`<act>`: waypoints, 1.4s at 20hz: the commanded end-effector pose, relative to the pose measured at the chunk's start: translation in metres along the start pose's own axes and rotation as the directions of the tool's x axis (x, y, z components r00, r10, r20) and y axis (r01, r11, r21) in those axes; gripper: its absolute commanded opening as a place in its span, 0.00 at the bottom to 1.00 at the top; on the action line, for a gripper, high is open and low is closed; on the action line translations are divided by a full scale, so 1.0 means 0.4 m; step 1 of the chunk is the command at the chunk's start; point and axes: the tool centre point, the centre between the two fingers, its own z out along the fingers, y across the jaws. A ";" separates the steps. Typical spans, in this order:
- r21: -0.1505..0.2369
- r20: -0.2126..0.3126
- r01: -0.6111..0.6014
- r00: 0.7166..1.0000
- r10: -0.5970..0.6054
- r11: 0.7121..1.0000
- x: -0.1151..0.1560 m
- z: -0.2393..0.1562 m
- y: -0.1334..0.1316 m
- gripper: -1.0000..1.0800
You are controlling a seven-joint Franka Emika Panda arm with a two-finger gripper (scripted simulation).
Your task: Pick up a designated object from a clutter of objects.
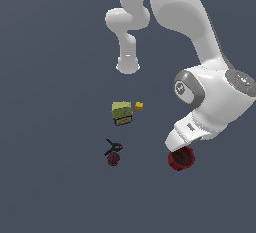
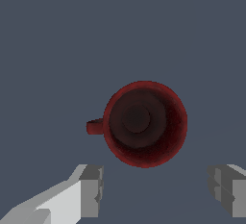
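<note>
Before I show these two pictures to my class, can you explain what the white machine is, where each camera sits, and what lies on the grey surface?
The white machine is a simulated robot arm. The exterior view sees the scene from off the arm; the wrist view looks down from the arm's wrist. Its open two-fingered gripper hovers above the dark red cup with a small handle, holding nothing. Elsewhere on the grey surface lie an olive-green box with a blue-yellow base, a tiny orange cube, a black clamp and a small dark red textured ball.

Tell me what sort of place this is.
Most likely a simulated test scene: a featureless grey floor, one white robot arm, and a few scattered props such as a red cup and a green box.
</note>
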 end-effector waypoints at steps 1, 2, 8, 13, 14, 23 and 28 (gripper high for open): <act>0.001 -0.005 0.022 1.000 -0.022 1.000 0.017 0.034 -0.034 0.81; 0.001 -0.006 0.030 1.000 -0.030 1.000 0.022 0.045 -0.045 0.81; 0.003 -0.011 0.057 0.998 -0.057 0.998 0.038 0.087 -0.089 0.81; 0.004 -0.009 0.059 0.998 -0.059 0.998 0.037 0.092 -0.093 0.81; 0.004 -0.009 0.059 0.998 -0.059 0.998 0.037 0.095 -0.093 0.81; 0.004 -0.011 0.060 0.998 -0.060 0.998 0.038 0.168 -0.094 0.81; 0.004 -0.011 0.060 0.998 -0.060 0.998 0.038 0.169 -0.094 0.00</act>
